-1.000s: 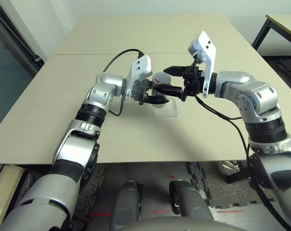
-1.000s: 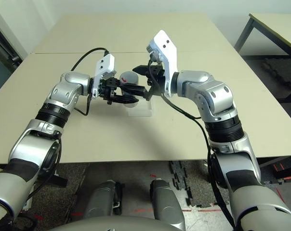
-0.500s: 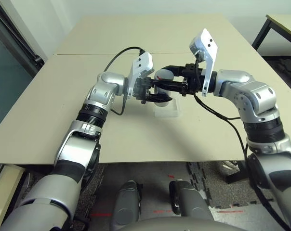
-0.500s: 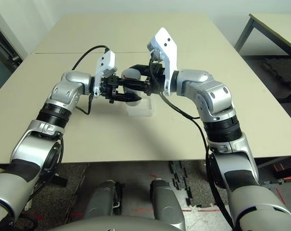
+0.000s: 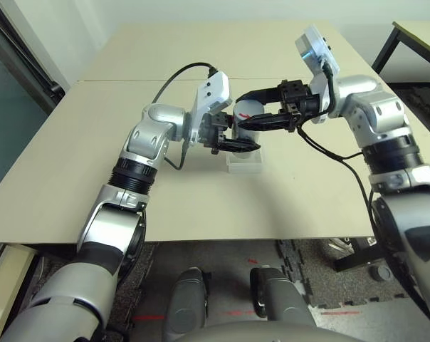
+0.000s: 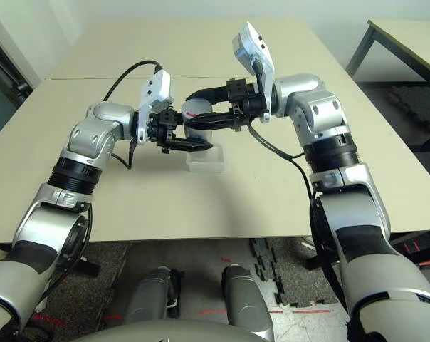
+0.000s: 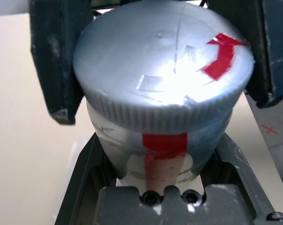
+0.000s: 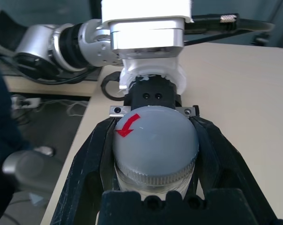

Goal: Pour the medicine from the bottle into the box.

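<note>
So the right jaws (image 5: 272, 114) are closed in on the cap (image 8: 155, 140), one finger on each side of it. The left jaws (image 6: 183, 132) are clamped around the body of the bottle (image 7: 167, 159), lower down than the right ones. Both are about as tight as a thing that wide would let them get.

The bottle is upright between the two arms, and I'd use it as the landmark here. The box (image 6: 206, 165) sits on the tabletop (image 5: 179, 206) just under the bottle, and looks empty from here. Can't tell whether the bottle's base is touching the box or held a bit above it.

Progress-wise I'd call it early days. Bottle's gripped, box is close by, cap's still on. There's a red arrow on top of the cap, so my guess is this is the twist-off step, left arm steadying while the right one turns. Left to do: get the cap off, move it clear, tip the bottle over the box and pour. I'd watch for the bottle spinning in the left grip as the cap turns.
</note>
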Controlling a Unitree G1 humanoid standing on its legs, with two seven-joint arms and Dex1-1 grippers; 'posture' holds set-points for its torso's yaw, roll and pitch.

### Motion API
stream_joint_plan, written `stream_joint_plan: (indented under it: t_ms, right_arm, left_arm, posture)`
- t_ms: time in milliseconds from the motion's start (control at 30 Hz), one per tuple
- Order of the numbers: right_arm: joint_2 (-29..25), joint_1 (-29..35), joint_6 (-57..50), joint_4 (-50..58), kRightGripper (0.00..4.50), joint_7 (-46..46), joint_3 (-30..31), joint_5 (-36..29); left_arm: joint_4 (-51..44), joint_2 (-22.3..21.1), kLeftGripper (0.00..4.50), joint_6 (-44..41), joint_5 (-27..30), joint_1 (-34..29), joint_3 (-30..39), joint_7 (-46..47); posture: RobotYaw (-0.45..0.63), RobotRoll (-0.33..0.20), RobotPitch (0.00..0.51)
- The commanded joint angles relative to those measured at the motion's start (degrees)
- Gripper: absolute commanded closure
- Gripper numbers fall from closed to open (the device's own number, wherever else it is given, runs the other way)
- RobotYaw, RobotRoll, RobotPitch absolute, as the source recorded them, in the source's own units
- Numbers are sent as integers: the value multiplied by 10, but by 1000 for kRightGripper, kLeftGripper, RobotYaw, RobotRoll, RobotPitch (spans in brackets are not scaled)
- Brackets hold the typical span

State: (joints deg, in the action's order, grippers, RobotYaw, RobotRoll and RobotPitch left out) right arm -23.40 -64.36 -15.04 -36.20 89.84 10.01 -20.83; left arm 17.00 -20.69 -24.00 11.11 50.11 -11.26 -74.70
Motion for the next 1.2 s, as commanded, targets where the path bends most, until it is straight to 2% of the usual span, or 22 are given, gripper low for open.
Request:
stream_joint_plan:
  t_ms: [33,133,200,333,533,833,1000,1200]
  right_arm:
    - [25,-36,77,-65,1891,10,-4,26]
    - [28,-46,90,-94,1891,14,-11,31]
    - [24,-48,96,-106,1130,15,-13,33]
    - [18,-47,103,-116,2,14,-17,37]
    - [-10,-7,32,-14,0,8,-27,18]
    - [-87,135,-163,284,0,-74,-57,-53]
    - [-76,177,-238,387,0,-177,-85,-90]
    - [-47,192,-281,429,0,-319,-89,-73]
  left_arm:
    - [-59,12,2007,-24,30,-8,-21,-13]
    - [-77,8,2007,-36,34,-14,-19,-11]
    - [-84,7,2007,-41,36,-15,-18,-10]
    - [-90,5,2006,-46,39,-16,-18,-8]
    - [-86,3,2006,-45,39,-14,-14,0]
    - [-63,-11,2006,-31,43,-9,-4,13]
    - [-28,-14,2006,-10,37,-4,2,18]
    - [30,-12,2006,28,26,4,1,22]
  posture:
    - [58,0,99]
    - [61,0,101]
    - [60,0,101]
    - [59,0,103]
    - [55,0,101]
    - [40,0,97]
    - [17,0,92]
    - [-5,0,83]
